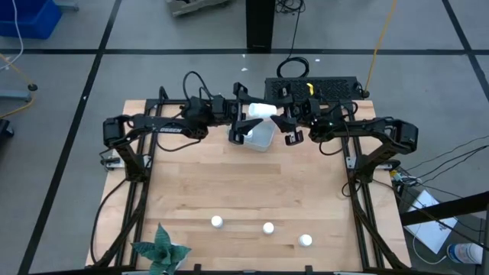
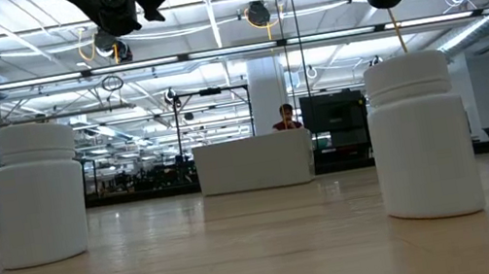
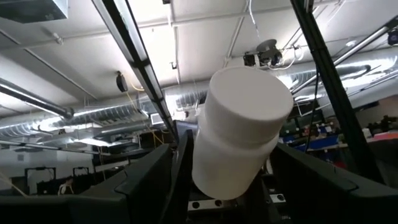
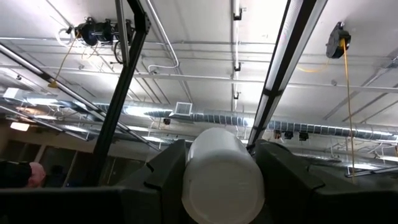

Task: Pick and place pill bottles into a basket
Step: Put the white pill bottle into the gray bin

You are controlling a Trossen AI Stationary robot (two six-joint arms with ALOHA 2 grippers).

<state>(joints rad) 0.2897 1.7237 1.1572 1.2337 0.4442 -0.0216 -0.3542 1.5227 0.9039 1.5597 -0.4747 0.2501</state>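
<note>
Both arms hang over the basket (image 1: 261, 136) at the bench's far edge, right jaws clamped on one pill bottle (image 3: 239, 134), left jaws part open around its other end. Released (jaws crowded close), the bottle could bounce off the rim; three more (image 1: 268, 228) wait near the front edge

Bright, even overhead light. Ceiling strip lights (image 2: 204, 6) glare in low view. Bench (image 1: 252, 191) shadows soft, faint. Near pill bottle (image 3: 239, 130) slightly blurred in left wrist view.
</note>
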